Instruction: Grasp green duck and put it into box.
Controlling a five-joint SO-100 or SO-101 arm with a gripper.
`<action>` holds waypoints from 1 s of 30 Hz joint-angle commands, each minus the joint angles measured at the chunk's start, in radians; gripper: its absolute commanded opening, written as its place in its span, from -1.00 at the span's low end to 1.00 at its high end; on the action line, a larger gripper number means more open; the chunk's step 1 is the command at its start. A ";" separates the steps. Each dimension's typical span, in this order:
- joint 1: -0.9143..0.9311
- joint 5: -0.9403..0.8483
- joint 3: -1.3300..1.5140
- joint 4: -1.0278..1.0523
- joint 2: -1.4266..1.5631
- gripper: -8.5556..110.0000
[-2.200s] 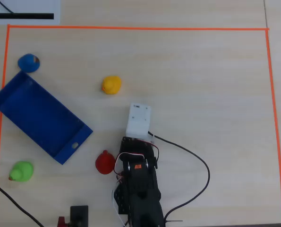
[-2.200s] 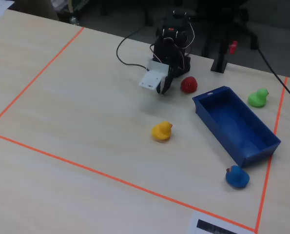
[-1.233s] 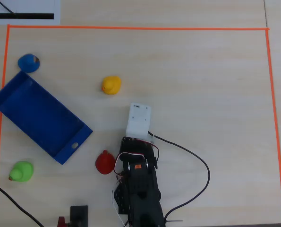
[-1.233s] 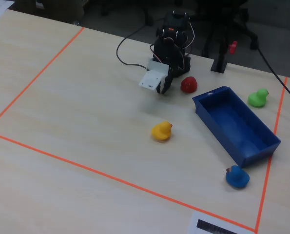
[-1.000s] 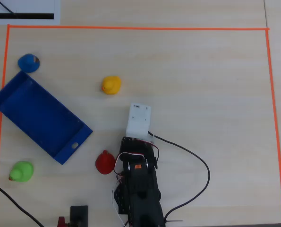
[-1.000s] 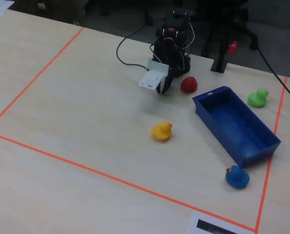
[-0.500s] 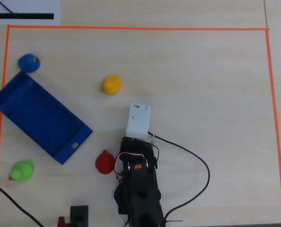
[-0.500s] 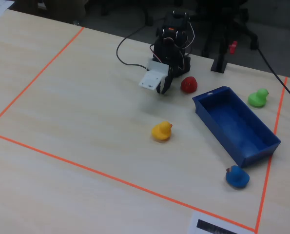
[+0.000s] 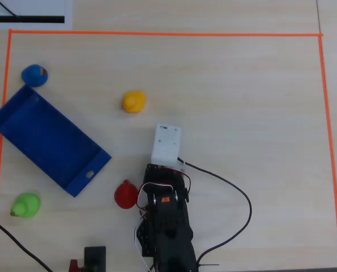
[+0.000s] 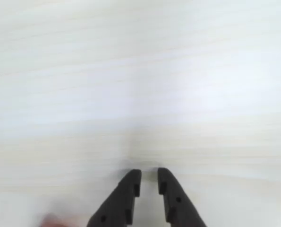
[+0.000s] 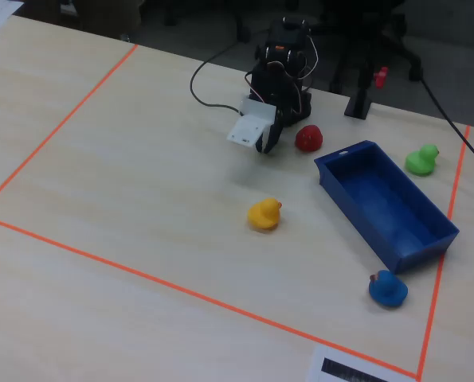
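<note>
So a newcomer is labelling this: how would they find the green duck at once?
In the overhead view, find the blue box lying slantwise at the left. Just below its end with the small hole sits the green duck, near the orange tape. It is the only lime-green one.

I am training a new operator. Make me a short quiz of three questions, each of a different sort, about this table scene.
1. True or false: the green duck already lies inside the box.
2. Multiple choice: in the overhead view, which duck sits nearest the arm's base?
A. the yellow duck
B. the red duck
C. the blue duck
3. Fill the gap: in the wrist view, the pincer shows only a narrow gap between its tips and holds ____.

Key
1. False: it stands on the table outside the box, near the box's short end with the hole.
2. B
3. nothing
</note>
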 commanded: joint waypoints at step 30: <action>0.043 0.000 -0.005 0.017 -0.005 -0.74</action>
